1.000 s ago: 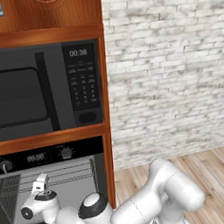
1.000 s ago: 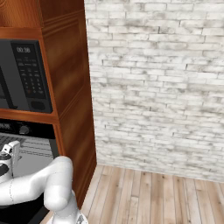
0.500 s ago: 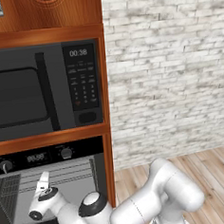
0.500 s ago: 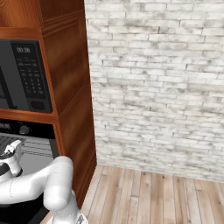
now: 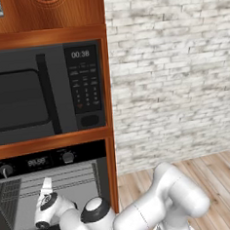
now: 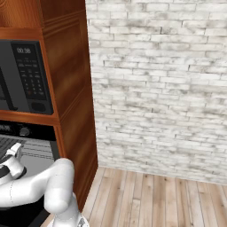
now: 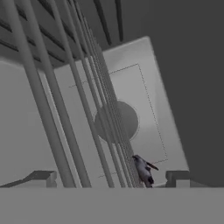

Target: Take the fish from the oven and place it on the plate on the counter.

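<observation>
Just beyond the gripper [image 7: 111,177], whose two fingertips stand wide apart holding nothing, one small grey fish [image 7: 143,169] lies among the oven [image 5: 54,190] rack wires.

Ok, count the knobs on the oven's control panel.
2 show. One knob sits at the left end of the oven panel, the other knob right of the small display. Any beyond the picture's left edge would be hidden.

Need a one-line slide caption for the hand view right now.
Inside the oven: open pincer looks past the rack wires at the small fish.
</observation>
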